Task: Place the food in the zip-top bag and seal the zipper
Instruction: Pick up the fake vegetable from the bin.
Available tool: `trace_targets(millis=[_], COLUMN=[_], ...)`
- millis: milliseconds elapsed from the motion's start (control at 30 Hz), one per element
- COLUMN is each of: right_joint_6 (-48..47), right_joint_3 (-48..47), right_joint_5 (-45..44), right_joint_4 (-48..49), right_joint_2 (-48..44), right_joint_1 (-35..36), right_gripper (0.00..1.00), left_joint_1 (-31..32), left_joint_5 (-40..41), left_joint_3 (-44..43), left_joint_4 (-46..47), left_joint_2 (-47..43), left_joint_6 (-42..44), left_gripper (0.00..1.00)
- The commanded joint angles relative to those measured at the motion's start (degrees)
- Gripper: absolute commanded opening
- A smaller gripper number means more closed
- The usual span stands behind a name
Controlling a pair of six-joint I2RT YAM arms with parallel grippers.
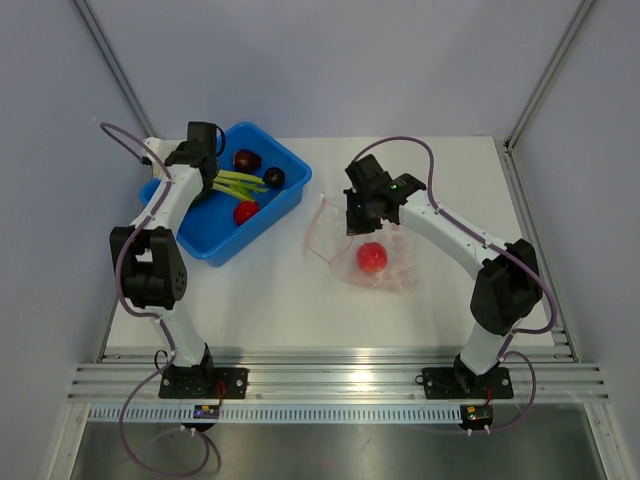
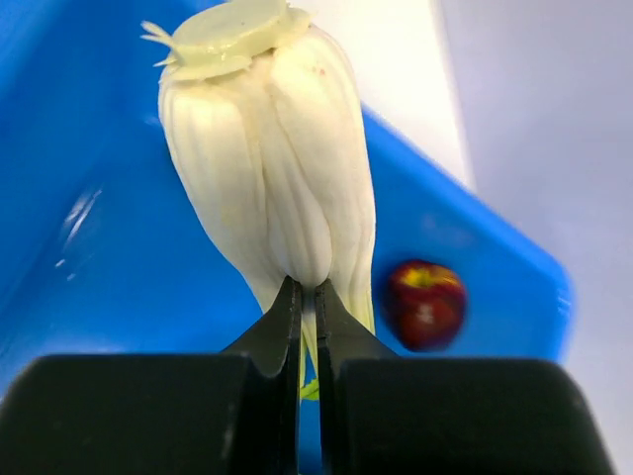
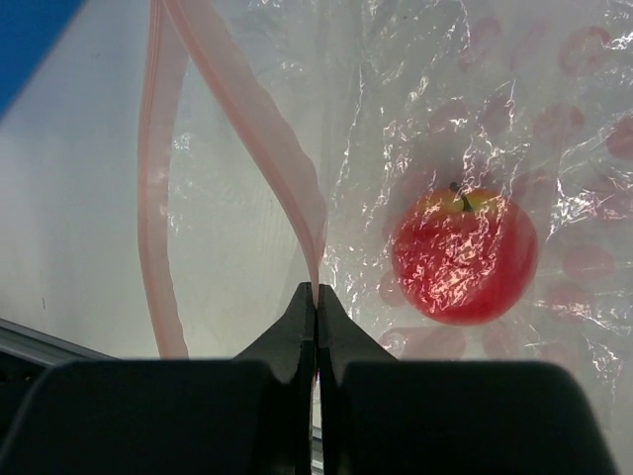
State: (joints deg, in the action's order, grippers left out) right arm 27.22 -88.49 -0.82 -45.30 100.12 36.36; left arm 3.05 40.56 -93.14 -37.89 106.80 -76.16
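Observation:
My left gripper (image 2: 307,292) is shut on the pale yellow-green stalk (image 2: 267,168), near its thick root end, inside the blue bin (image 1: 222,240). In the top view this gripper (image 1: 212,183) is over the bin's left half, next to the stalk (image 1: 240,183). A dark red fruit (image 2: 425,302) lies beyond it. My right gripper (image 3: 316,292) is shut on the pink-red zipper (image 3: 247,119) and holds the mouth of the zip-top bag (image 1: 385,270) open. One red fruit (image 3: 465,255) lies inside the bag, under the crinkly plastic.
The bin also holds two dark maroon fruits (image 1: 247,159) (image 1: 273,177) and a red fruit (image 1: 246,212). It stands at the table's back left, and the bag lies to its right. A metal rail (image 1: 330,380) runs along the near edge.

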Motion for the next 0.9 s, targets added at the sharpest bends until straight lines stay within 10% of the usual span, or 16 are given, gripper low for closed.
trace_targets(millis=[0, 400, 867], right_joint_6=[0.6, 1.6, 3.9], right_joint_3=[-0.3, -1.4, -5.1], right_joint_5=[-0.1, -0.4, 4.0], right_joint_4=[0.5, 1.8, 3.4], right_joint_2=[-3.9, -5.1, -6.7], right_joint_1=[-0.4, -0.4, -0.3], right_gripper=[0.01, 0.00, 0.00], left_joint_1=[1.1, 1.1, 0.6], left_joint_5=[3.7, -7.9, -31.6], left_joint_3=[2.3, 0.2, -4.5], left_joint_4=[19.7, 34.5, 21.8], left_joint_2=[-7.1, -12.4, -22.9], left_joint_6=[15.3, 39.6, 43.8], left_gripper=[0.00, 0.00, 0.00])
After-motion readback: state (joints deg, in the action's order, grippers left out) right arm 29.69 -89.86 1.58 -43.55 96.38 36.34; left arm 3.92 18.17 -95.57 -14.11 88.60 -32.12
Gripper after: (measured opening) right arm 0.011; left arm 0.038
